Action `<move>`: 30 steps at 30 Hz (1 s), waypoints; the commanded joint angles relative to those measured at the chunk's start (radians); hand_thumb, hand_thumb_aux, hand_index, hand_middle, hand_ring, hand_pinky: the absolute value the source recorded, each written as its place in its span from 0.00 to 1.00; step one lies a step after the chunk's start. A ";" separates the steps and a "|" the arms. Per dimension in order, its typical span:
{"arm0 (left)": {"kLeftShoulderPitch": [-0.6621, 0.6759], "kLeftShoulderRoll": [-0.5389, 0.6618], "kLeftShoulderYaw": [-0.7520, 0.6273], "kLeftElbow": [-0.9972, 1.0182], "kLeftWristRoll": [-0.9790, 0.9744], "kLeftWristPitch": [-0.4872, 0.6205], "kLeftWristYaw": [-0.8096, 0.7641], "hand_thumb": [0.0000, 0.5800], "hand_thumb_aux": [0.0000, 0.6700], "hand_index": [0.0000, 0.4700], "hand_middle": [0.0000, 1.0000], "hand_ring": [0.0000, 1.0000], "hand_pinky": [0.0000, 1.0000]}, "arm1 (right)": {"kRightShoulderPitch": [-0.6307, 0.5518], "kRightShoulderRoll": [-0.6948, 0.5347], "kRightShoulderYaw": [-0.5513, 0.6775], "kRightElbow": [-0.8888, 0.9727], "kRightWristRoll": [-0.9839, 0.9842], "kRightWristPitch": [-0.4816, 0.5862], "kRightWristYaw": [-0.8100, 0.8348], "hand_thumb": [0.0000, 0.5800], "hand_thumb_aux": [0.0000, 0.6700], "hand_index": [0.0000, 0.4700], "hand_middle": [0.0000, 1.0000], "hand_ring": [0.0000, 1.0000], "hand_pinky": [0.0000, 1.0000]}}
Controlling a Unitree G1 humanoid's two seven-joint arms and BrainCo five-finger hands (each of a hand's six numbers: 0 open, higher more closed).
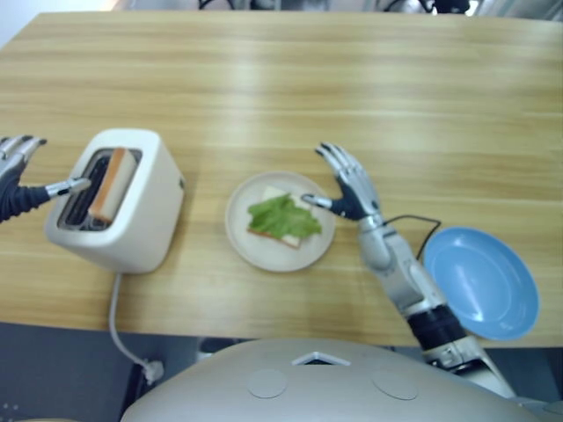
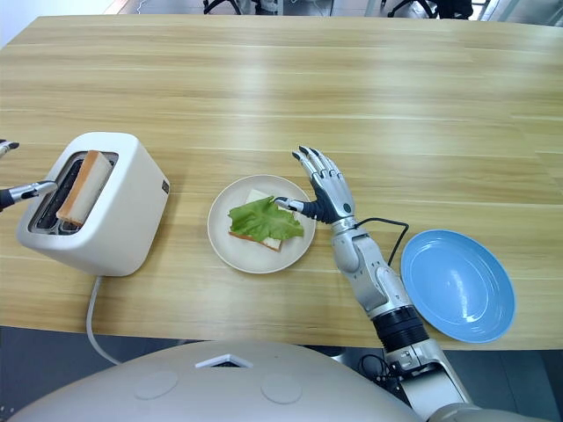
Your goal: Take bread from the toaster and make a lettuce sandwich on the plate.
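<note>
A white toaster [image 1: 132, 220] stands at the left of the table with one slice of bread [image 1: 112, 181] upright in its slot. My left hand [image 1: 19, 180] is open just left of the toaster, one fingertip at the slot's edge. On the beige plate [image 1: 255, 251] lies a bread slice [image 1: 286, 236] topped with a green lettuce leaf [image 1: 281, 216]. At the plate's right rim my right hand [image 1: 347, 185] is open with spread fingers, its thumb tip above the lettuce's right edge.
An empty blue plate [image 1: 479, 281] sits at the right near the table's front edge. The toaster's white cord [image 1: 119, 321] hangs over the front edge. A thin black cable [image 1: 413, 227] loops beside my right wrist. The far table is bare wood.
</note>
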 commanded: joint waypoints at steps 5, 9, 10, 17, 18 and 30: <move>-0.002 -0.081 -0.082 -0.026 0.018 -0.019 -0.045 0.00 0.00 0.00 0.00 0.00 0.00 | 0.011 -0.004 0.002 -0.005 -0.003 0.013 0.011 0.00 0.00 0.00 0.00 0.00 0.00; 0.014 -0.100 -0.093 -0.028 0.019 -0.032 -0.059 0.00 0.00 0.00 0.00 0.00 0.00 | 0.018 -0.010 -0.003 -0.008 -0.002 0.015 0.011 0.00 0.00 0.00 0.00 0.00 0.00; 0.016 -0.108 -0.098 -0.036 0.019 -0.033 -0.062 0.00 0.00 0.00 0.00 0.00 0.00 | 0.020 -0.011 -0.004 -0.007 -0.002 0.017 0.010 0.00 0.00 0.00 0.00 0.00 0.00; 0.007 -0.156 -0.156 -0.061 0.037 -0.038 -0.082 0.00 0.00 0.00 0.00 0.00 0.00 | 0.030 -0.009 -0.003 -0.009 -0.004 0.022 0.009 0.00 0.00 0.00 0.00 0.00 0.00; 0.008 -0.156 -0.155 -0.054 0.043 -0.040 -0.081 0.00 0.00 0.00 0.00 0.00 0.00 | 0.031 -0.009 -0.003 -0.011 -0.004 0.023 0.010 0.00 0.00 0.00 0.00 0.00 0.00; -0.001 -0.165 -0.146 -0.046 0.064 -0.069 -0.055 1.00 1.00 0.98 0.00 0.00 0.00 | 0.038 -0.015 -0.004 -0.017 -0.004 0.029 0.010 0.00 0.00 0.00 0.00 0.00 0.00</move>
